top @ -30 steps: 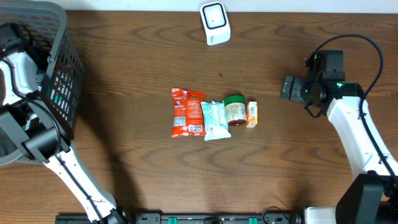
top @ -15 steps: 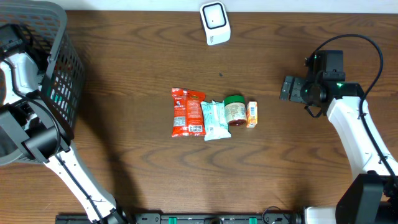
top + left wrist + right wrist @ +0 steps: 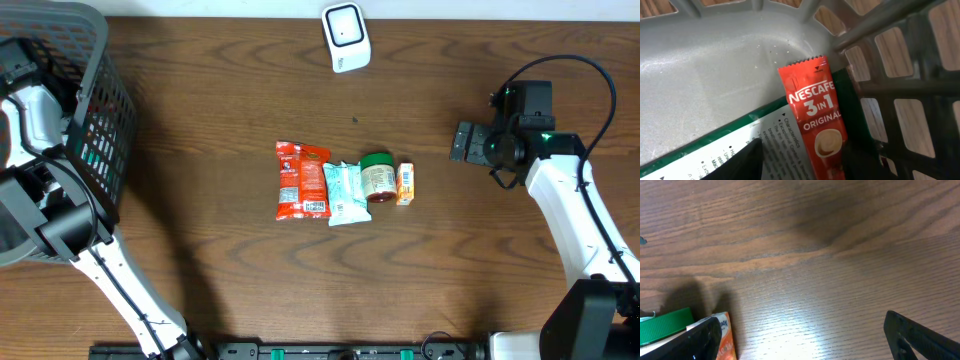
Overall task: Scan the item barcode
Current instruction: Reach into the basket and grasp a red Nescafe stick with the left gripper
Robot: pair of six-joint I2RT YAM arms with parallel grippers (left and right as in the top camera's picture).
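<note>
The left gripper reaches into the grey basket at nine o'clock, over a Nescafé 3-in-1 sachet, likely fetching it for the white scanner. I cannot tell its grip. The right gripper hangs wide open and empty at three o'clock.

Red Nescafé sachet, green-edged white packet, grey basket; brown wood-grain table, green jar lid

Sachet end cropped, pack — partly covered
</note>
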